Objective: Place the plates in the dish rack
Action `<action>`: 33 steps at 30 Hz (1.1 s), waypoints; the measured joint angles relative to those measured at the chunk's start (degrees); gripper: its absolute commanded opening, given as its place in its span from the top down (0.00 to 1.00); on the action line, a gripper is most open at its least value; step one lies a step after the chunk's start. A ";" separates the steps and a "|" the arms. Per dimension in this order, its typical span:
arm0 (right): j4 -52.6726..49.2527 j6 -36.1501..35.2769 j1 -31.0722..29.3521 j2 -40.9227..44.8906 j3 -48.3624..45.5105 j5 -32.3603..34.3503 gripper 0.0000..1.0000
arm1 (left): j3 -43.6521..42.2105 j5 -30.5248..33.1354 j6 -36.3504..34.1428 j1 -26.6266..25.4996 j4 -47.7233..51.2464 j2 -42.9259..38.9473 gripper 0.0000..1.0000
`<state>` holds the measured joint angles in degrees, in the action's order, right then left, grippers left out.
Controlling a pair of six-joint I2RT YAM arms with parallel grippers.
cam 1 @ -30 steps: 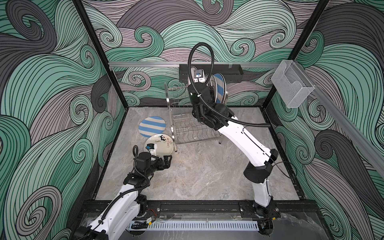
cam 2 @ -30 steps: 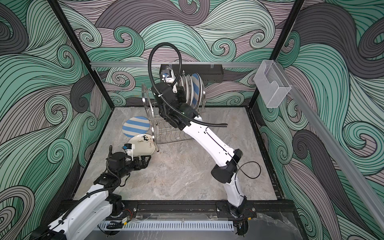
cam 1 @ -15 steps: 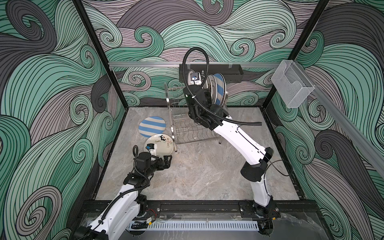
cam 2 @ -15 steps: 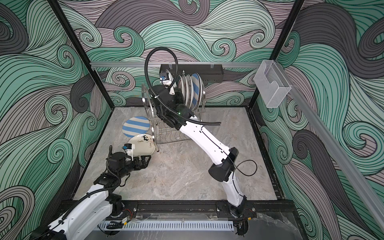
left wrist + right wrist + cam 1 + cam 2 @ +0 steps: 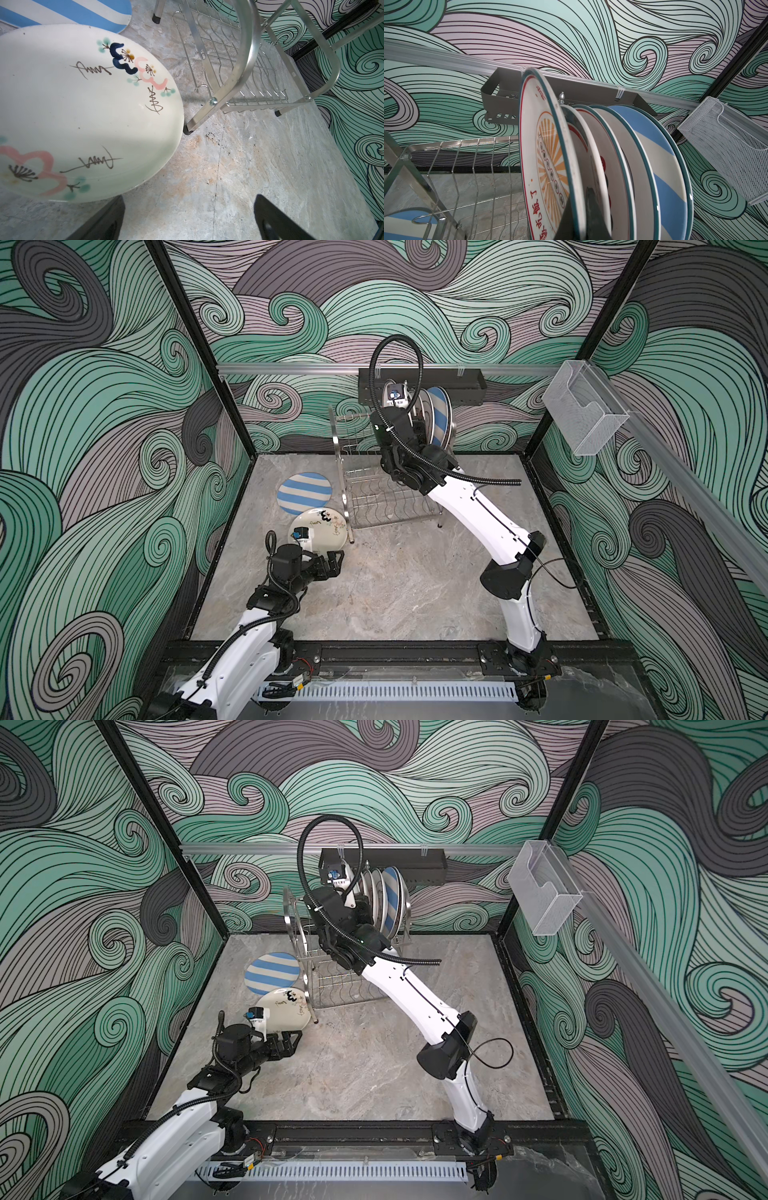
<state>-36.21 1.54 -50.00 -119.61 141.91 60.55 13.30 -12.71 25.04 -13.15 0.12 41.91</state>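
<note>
Nearest, the left end effector (image 5: 189, 220) hasn't budged. Its fingers are spread wide and empty beside the flowered plate (image 5: 83, 114), which lies on the desk (image 5: 415, 580) just by the rack (image 5: 386, 506) foot. The striped plate (image 5: 303, 493) lies flat behind it. Farther back, the right arm has shifted slightly at the upper tier. The right end effector (image 5: 579, 214) is clamped on the rim of the sunburst plate (image 5: 548, 166), which stands proud of the slotted ones — probably being seated. Only the right wrist view shows that grip — the top views hide it.
</note>
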 measured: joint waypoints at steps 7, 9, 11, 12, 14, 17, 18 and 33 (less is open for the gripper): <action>-1.31 1.53 0.09 -0.26 -0.92 -2.08 1.00 | 0.00 -0.02 0.00 0.00 0.00 0.00 0.01; -1.40 1.73 0.09 -0.28 -0.94 -2.19 1.00 | 0.00 -0.02 0.00 0.00 0.00 0.00 0.01; -1.36 1.92 0.13 -0.28 -0.94 -2.23 1.00 | 0.00 -0.02 0.00 0.00 0.00 0.00 0.01; -1.36 2.01 0.15 -0.28 -0.96 -2.23 1.00 | 0.00 -0.02 0.00 0.00 0.00 0.00 0.02; -1.38 2.47 0.26 -0.26 -1.36 -2.25 1.00 | 0.00 -0.02 0.00 0.00 0.00 0.00 0.01; -1.44 3.72 0.46 -0.28 -1.97 -2.29 1.00 | 0.00 0.00 0.00 0.00 0.00 0.00 0.01; -1.44 4.07 0.48 -0.28 -1.97 -2.29 1.00 | 0.00 -0.02 0.00 0.00 0.00 0.00 0.01; -3.34 6.78 1.11 -0.26 -1.09 -2.56 1.00 | 0.00 -0.02 0.00 0.00 0.00 0.00 0.02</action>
<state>-39.55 8.32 -48.88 -119.87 140.81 58.00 13.30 -12.73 25.04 -13.15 0.12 41.91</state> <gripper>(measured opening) 0.073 0.986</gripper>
